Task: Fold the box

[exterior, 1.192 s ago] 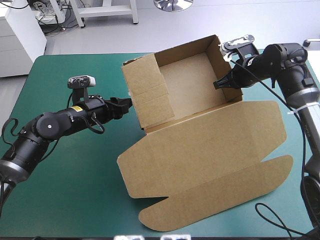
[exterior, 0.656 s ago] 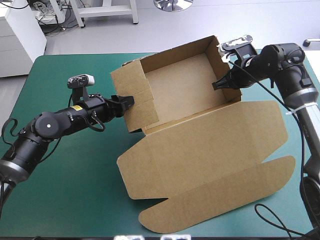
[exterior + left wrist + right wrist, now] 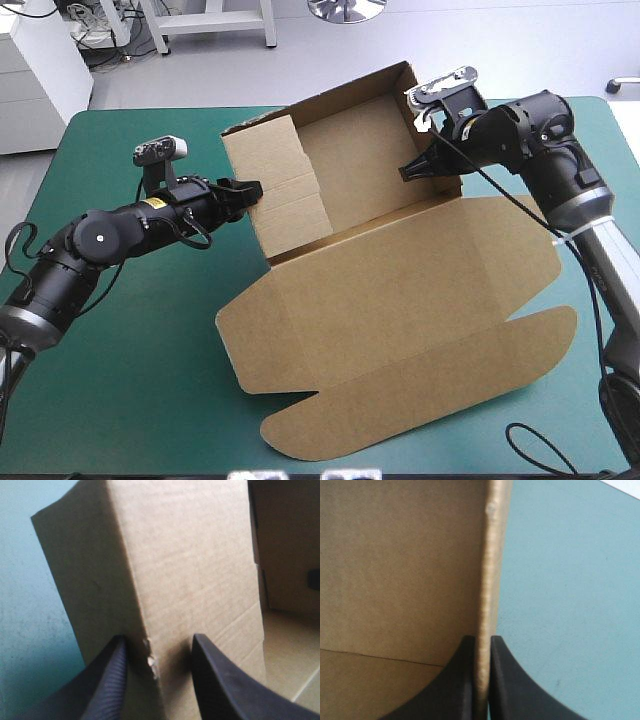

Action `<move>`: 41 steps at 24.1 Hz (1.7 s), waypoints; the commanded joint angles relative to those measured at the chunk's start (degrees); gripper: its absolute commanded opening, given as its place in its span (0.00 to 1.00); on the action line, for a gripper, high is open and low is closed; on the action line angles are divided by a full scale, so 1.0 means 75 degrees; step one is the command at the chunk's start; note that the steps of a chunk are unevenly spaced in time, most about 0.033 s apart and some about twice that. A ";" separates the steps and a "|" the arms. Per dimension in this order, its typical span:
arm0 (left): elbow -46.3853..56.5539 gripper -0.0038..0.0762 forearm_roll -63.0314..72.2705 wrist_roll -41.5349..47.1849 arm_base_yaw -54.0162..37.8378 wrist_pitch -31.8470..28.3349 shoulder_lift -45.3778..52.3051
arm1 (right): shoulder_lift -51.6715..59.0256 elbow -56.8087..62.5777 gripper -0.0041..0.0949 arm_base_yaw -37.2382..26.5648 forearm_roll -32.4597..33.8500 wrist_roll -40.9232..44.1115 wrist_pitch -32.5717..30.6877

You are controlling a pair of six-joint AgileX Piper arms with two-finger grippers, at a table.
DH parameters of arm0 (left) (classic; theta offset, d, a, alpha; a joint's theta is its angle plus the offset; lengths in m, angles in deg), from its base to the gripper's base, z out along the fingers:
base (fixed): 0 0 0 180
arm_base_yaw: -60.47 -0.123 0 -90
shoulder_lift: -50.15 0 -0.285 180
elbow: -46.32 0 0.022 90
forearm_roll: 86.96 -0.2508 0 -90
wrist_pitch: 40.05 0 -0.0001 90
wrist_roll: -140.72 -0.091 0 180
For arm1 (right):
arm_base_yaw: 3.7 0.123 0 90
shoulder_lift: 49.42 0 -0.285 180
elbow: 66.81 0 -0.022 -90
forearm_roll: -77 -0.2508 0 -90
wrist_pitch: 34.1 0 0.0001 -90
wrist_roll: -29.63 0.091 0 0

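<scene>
Brown box (image 3: 390,290), walls raised, lid flat

Bright and even from overhead. Soft, faint shadow on the teal-green cover (image 3: 120,340) beneath the left arm (image 3: 100,240) and along the near edge of the box (image 3: 400,300) lid. In the left wrist view, darker on the wall face beside the cover, lighter on its neighbour.

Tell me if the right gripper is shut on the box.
Yes: the right gripper pinches a wall edge of the box, fingers all but touching.
</scene>
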 commanded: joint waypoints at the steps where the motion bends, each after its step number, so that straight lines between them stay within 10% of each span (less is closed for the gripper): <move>1: -0.0336 0.39 -0.0342 0.0666 0.0041 -0.0057 0.0028 | 0.0585 -0.0244 0.03 0.0137 -0.0223 0.0119 0.0604; 12: -0.0336 0.40 -0.1562 0.1257 0.0041 0.0764 -0.0218 | 0.0746 -0.0244 0.03 0.0137 -0.0223 0.0119 0.0564; 28: -0.0336 0.42 -0.1322 0.2607 0.0041 -0.0241 -0.0491 | 0.0746 -0.0244 0.03 0.0664 0.0596 0.0657 0.0595; 32: -0.0336 0.04 -0.1402 0.2902 0.0041 -0.0371 -0.0491 | 0.0746 -0.0244 0.03 0.0664 0.0596 0.0702 0.0595; 41: -0.1325 0.04 -0.2223 0.2885 0.0041 0.0380 -0.0721 | 0.0665 -0.0244 0.03 0.0649 0.1369 0.1811 0.0034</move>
